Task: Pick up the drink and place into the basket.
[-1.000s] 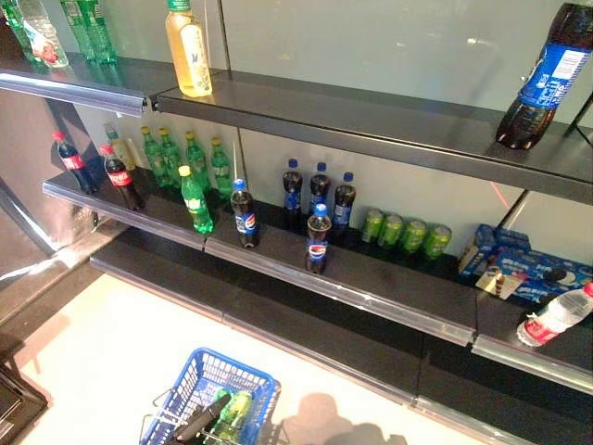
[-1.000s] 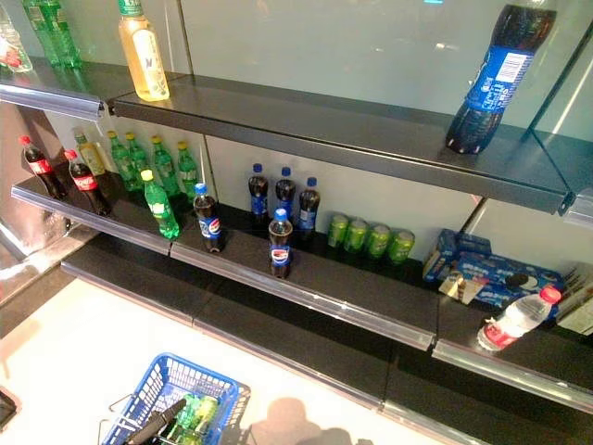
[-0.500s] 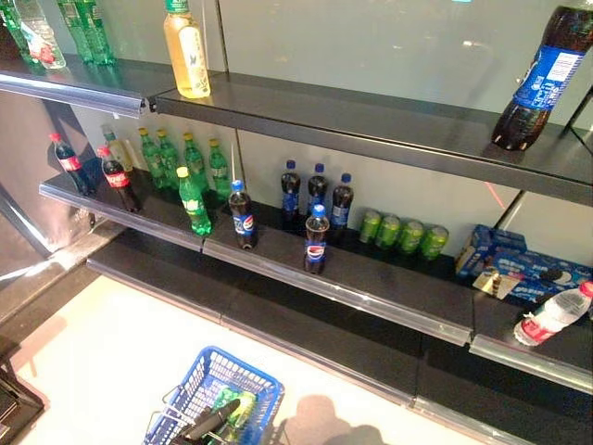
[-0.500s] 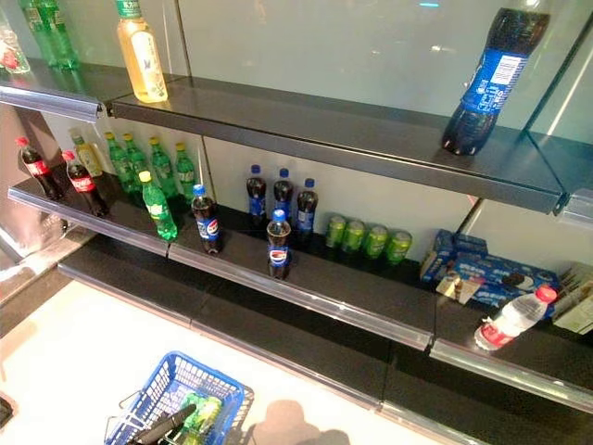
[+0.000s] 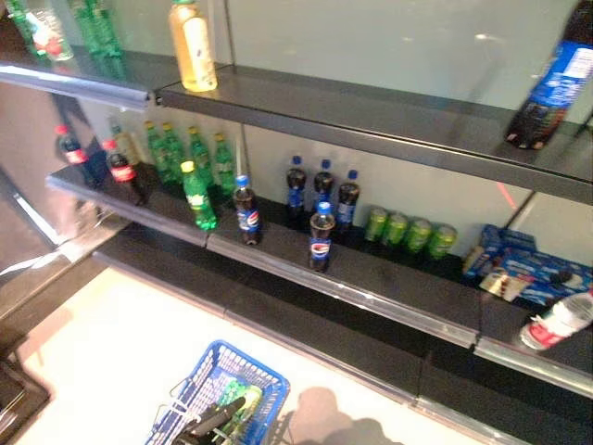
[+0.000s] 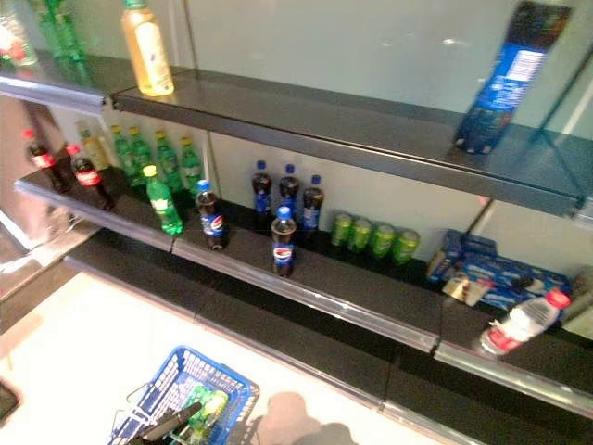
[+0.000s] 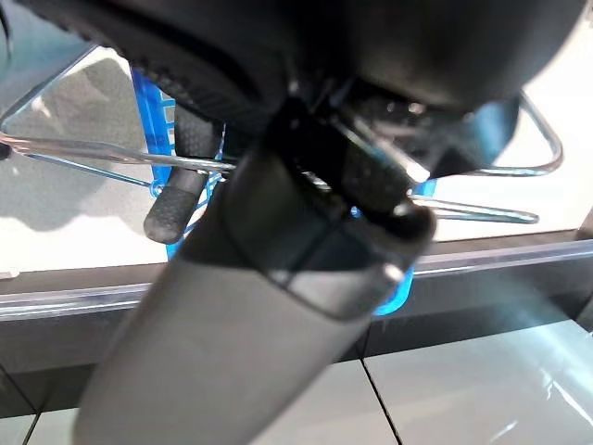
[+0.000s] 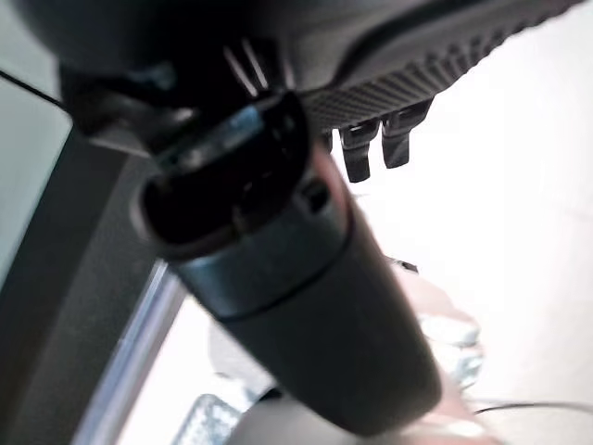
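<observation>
The blue basket (image 5: 252, 375) hangs low at the left from my left hand (image 5: 215, 419), which is shut on its thin wire handles (image 7: 93, 153). Green drinks (image 5: 237, 400) lie inside it. On the middle shelf stand cola bottles with blue labels (image 5: 321, 237), a green bottle with a yellow cap (image 5: 197, 195) and green cans (image 5: 408, 234). My right hand (image 8: 371, 148) hangs over the pale floor with its fingers relaxed and holds nothing.
The dark shelf rack (image 5: 371, 278) runs across in front. Red-label cola bottles (image 5: 120, 171) stand at the left. A yellow drink (image 5: 192, 46) and a large cola bottle (image 5: 553, 83) stand on the top shelf. Blue boxes (image 5: 528, 269) and a standing water bottle (image 5: 556, 322) are at the right.
The whole picture has shifted a little, so the camera has moved. The basket still hangs from my left hand. Nothing on the shelves has moved.
</observation>
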Available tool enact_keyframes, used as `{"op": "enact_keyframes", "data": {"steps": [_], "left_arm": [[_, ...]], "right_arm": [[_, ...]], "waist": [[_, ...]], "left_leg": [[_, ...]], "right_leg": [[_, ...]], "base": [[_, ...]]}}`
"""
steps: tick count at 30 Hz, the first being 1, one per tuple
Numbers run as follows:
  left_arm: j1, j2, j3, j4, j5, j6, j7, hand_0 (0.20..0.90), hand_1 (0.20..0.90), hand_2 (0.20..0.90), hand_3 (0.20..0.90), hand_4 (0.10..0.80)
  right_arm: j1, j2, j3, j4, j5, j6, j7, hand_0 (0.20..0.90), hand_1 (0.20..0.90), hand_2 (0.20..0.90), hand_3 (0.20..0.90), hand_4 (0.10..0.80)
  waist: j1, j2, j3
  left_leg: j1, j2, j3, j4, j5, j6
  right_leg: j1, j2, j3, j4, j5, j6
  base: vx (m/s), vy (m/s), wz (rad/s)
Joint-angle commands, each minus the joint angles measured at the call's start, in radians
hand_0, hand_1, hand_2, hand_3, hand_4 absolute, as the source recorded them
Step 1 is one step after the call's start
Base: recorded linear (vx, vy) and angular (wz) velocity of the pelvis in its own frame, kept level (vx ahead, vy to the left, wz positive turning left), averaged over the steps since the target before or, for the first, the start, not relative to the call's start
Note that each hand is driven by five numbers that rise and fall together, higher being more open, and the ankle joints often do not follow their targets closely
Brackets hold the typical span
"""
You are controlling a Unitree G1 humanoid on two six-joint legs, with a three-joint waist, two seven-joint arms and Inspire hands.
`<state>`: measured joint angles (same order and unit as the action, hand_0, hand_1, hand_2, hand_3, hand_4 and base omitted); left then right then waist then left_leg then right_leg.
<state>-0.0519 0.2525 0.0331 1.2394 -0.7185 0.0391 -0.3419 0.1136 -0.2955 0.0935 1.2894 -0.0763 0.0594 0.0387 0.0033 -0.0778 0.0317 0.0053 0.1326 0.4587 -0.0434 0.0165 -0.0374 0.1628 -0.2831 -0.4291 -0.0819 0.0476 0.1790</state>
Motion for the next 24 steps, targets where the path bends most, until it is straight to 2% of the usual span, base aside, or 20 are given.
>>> {"op": "enact_keyframes", "data": {"steps": [1,5,6,7,8,9,10,14,15,17,18,19,20,23,24], "left_arm": [[-0.03,-0.005,0.004,-0.063,0.046,-0.051,-0.094,0.3,0.3,0.3,0.2,0.1],[-0.016,0.011,0.032,-0.05,0.038,-0.06,-0.123,0.3,0.3,0.3,0.2,0.1],[-0.01,0.028,0.039,-0.052,0.04,-0.052,-0.144,0.3,0.3,0.3,0.2,0.1],[-0.009,0.029,0.039,-0.052,0.04,-0.052,-0.144,0.3,0.3,0.3,0.2,0.1],[-0.001,0.033,0.036,-0.06,0.039,-0.052,-0.145,0.3,0.3,0.3,0.2,0.1],[0.008,0.039,0.026,-0.06,0.042,-0.057,-0.155,0.3,0.3,0.3,0.2,0.1],[0.012,0.046,0.013,-0.067,0.024,-0.058,-0.157,0.3,0.3,0.3,0.2,0.1],[-0.002,0.054,-0.013,-0.069,-0.001,-0.054,-0.147,0.3,0.3,0.3,0.2,0.1],[-0.013,0.052,-0.02,-0.074,-0.012,-0.053,-0.134,0.3,0.3,0.3,0.2,0.1],[-0.013,0.05,-0.024,-0.067,-0.018,-0.065,-0.139,0.3,0.3,0.3,0.2,0.1],[-0.013,0.046,-0.029,-0.052,-0.008,-0.078,-0.15,0.3,0.3,0.3,0.2,0.1],[-0.011,0.04,-0.035,-0.045,0.009,-0.085,-0.16,0.3,0.3,0.3,0.2,0.1],[-0.011,0.035,-0.038,-0.043,0.019,-0.087,-0.162,0.3,0.3,0.3,0.2,0.1],[-0.012,0.031,-0.044,-0.04,0.028,-0.088,-0.165,0.3,0.3,0.3,0.2,0.1],[-0.006,0.029,-0.051,-0.037,0.029,-0.093,-0.161,0.3,0.3,0.3,0.2,0.1]], "right_arm": [[-0.097,-0.071,-0.042,0.043,0.065,-0.013,-0.052,0.9,0.9,0.9,0.9,0.8],[-0.086,-0.079,-0.06,0.05,0.029,-0.02,-0.036,0.9,0.9,0.9,0.9,0.8],[-0.071,-0.082,-0.068,0.055,0.011,-0.041,-0.034,0.9,0.9,0.9,0.9,0.8],[-0.069,-0.081,-0.069,0.055,0.014,-0.042,-0.035,0.9,0.9,0.9,0.9,0.8],[-0.066,-0.076,-0.077,0.047,0.017,-0.042,-0.034,0.9,0.9,0.9,0.9,0.8],[-0.063,-0.072,-0.082,0.034,0.014,-0.031,-0.031,0.9,0.9,0.9,0.9,0.8],[-0.059,-0.071,-0.081,0.02,0.0,-0.036,-0.023,0.9,0.9,0.9,0.9,0.8],[-0.064,-0.066,-0.064,0.023,0.017,-0.043,-0.024,0.9,0.9,0.9,0.9,0.8],[-0.076,-0.058,-0.05,0.028,0.007,-0.045,-0.026,0.9,0.9,0.9,0.9,0.8],[-0.086,-0.053,-0.035,0.048,0.014,-0.054,-0.03,0.9,0.9,0.9,0.9,0.8],[-0.086,-0.049,-0.029,0.058,0.029,-0.059,-0.039,0.9,0.9,0.9,0.9,0.8],[-0.085,-0.046,-0.024,0.062,0.045,-0.057,-0.045,0.9,0.9,0.9,0.9,0.8],[-0.086,-0.046,-0.022,0.066,0.043,-0.059,-0.045,0.9,0.9,0.9,0.9,0.8],[-0.09,-0.044,-0.018,0.07,0.054,-0.058,-0.05,0.9,0.9,0.9,0.9,0.8],[-0.098,-0.045,-0.016,0.071,0.054,-0.055,-0.052,0.9,0.9,0.9,0.9,0.8]], "waist": [[0.043,0.062,0.11],[0.062,0.052,0.113],[0.068,0.042,0.113],[0.069,0.04,0.113],[0.071,0.039,0.114],[0.063,0.05,0.115],[0.04,0.068,0.115],[0.016,0.07,0.116],[0.009,0.066,0.108],[-0.008,0.05,0.105],[-0.024,0.042,0.103],[-0.036,0.037,0.104],[-0.048,0.037,0.106],[-0.058,0.037,0.11],[-0.071,0.044,0.117]], "left_leg": [[0.022,0.046,-0.072,0.056,0.042,-0.078],[0.032,-0.015,-0.096,0.031,0.023,-0.049],[0.046,-0.058,-0.1,0.021,-0.001,-0.019],[0.048,-0.064,-0.101,0.02,-0.005,-0.014],[0.056,-0.089,-0.111,0.017,-0.02,0.008],[0.061,-0.11,-0.129,0.022,-0.033,0.035],[0.078,-0.125,-0.154,0.003,-0.04,0.057],[0.085,-0.138,-0.2,-0.002,-0.046,0.067],[0.083,-0.149,-0.237,-0.006,-0.051,0.069],[0.098,-0.171,-0.277,-0.015,-0.067,0.074],[0.107,-0.192,-0.312,-0.019,-0.079,0.081],[0.118,-0.213,-0.35,-0.023,-0.089,0.088],[0.132,-0.226,-0.379,-0.026,-0.098,0.091],[0.148,-0.243,-0.41,-0.023,-0.105,0.095],[0.175,-0.258,-0.469,-0.015,-0.12,0.104]], "right_leg": [[-0.074,0.035,0.032,0.138,-0.034,-0.044],[-0.069,-0.01,0.031,0.148,0.009,-0.019],[-0.089,-0.063,0.039,0.207,0.062,0.0],[-0.093,-0.072,0.042,0.219,0.068,0.002],[-0.113,-0.099,0.059,0.278,0.089,0.007],[-0.147,-0.11,0.106,0.389,0.094,0.002],[-0.205,-0.074,0.183,0.494,0.085,-0.007],[-0.232,0.002,0.24,0.472,0.052,-0.023],[-0.241,0.037,0.266,0.402,0.051,-0.027],[-0.253,0.113,0.307,0.266,0.034,-0.024],[-0.272,0.169,0.349,0.192,0.036,-0.025],[-0.307,0.209,0.378,0.162,0.059,-0.025],[-0.333,0.234,0.387,0.139,0.081,-0.023],[-0.38,0.258,0.389,0.126,0.107,-0.021],[-0.435,0.285,0.391,0.142,0.125,-0.02]], "base": [[0.074,0.241,1.21],[0.105,0.267,0.69],[0.129,0.323,0.45],[0.185,0.471,0.8],[0.176,0.428,1.08],[0.212,0.612,1.17],[0.147,0.435,0.74],[0.061,0.098,0.78],[0.156,0.031,0.89],[0.197,-0.007,0.92],[0.228,0.009,0.83],[0.288,0.014,0.98],[0.223,0.011,0.95],[0.173,0.004,1.21],[0.276,0.0,1.48]]}}
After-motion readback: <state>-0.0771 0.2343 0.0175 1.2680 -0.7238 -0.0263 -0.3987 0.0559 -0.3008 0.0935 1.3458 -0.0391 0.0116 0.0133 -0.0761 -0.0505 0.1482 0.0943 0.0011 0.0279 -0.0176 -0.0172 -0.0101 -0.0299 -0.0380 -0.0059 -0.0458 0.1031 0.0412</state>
